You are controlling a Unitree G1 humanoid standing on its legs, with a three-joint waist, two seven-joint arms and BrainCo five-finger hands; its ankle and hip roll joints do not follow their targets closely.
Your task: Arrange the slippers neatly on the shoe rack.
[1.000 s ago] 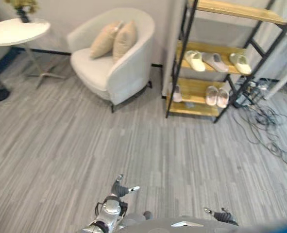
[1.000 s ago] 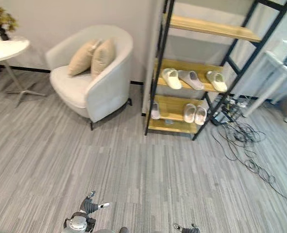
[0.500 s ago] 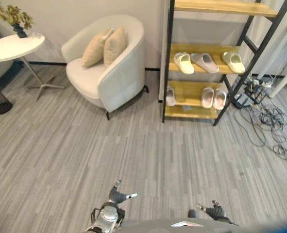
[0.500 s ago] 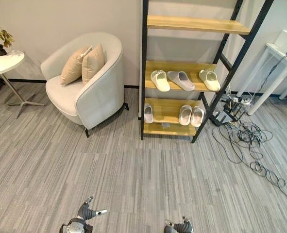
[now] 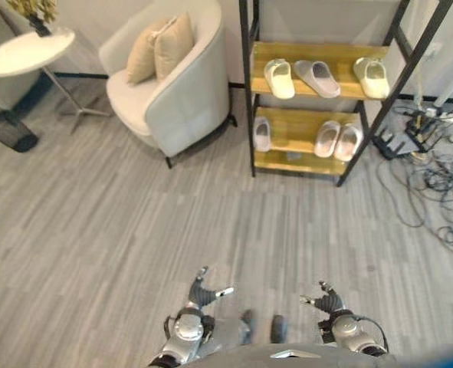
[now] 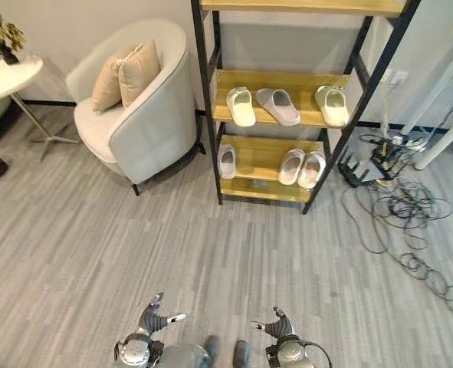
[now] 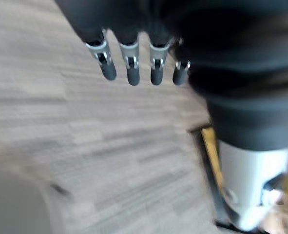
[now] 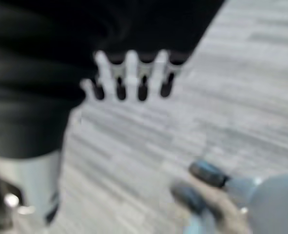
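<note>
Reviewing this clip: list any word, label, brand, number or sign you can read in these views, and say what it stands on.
None: no legible text, number or sign in any view.
The slippers on the shoe rack, the armchair and the round side table show no print that can be made out.
Both the left hand and the right hand hang open over bare floor, with no markings to read.

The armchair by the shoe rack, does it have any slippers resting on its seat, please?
No, the armchair holds two beige cushions, while the slippers sit on the shoe rack.
</note>
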